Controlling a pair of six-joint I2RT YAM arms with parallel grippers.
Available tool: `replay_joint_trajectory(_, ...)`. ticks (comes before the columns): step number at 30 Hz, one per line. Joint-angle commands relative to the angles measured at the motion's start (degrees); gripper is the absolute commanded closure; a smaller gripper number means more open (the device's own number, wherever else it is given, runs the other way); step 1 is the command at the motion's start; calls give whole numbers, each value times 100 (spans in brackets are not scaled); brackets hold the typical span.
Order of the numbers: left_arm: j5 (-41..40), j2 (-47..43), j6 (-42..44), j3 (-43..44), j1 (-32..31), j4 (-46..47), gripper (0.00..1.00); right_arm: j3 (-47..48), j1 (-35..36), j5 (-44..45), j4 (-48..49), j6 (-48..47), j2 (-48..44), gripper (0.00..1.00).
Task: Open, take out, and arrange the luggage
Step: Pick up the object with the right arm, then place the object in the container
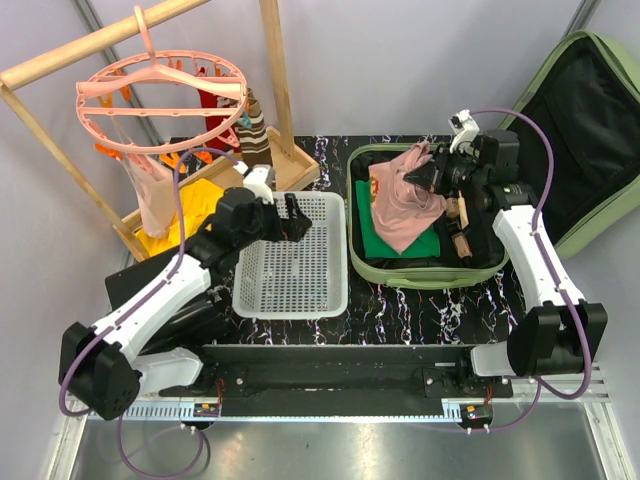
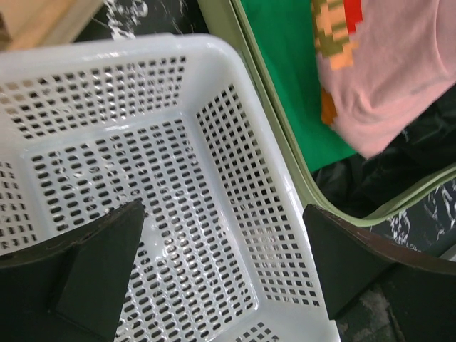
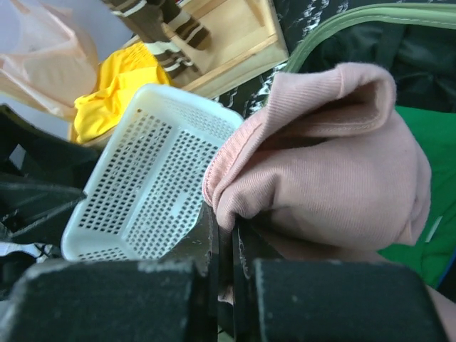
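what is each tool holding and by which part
Right tool pinches the pink garment by a bunched fold at its ribbed edge. Left tool is open over the white basket, holding nothing.

Right pincer (image 3: pixel 226 229) pinches pink garment (image 3: pixel 335 178) near basket (image 3: pixel 142 185)

Black marbled table (image 1: pixel 400 312): luggage (image 1: pixel 430 279), basket (image 1: pixel 290 272)
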Motion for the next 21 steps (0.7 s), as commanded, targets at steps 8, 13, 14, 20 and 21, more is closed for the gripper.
replay_joint_trajectory(8,882,-1383,-113,-169,1153,-15,1,1050,1598,1150,-841,770,-798,100)
replay_joint_trajectory(13,1540,-1946,-157,121,1750,-560,1,586,2712,2090,-52,1772,-1175,100)
replay_joint_trajectory(14,1594,-2008,-139,191,1821,-656,1,323,2855,2213,133,2026,-1202,100)
replay_joint_trajectory(20,1244,-2211,413,885,1874,-1517,1,-416,4103,3470,1511,2616,-1010,100)
replay_joint_trajectory(21,1182,-2228,441,912,1874,-1536,1,-496,4200,3706,1645,2696,-887,100)
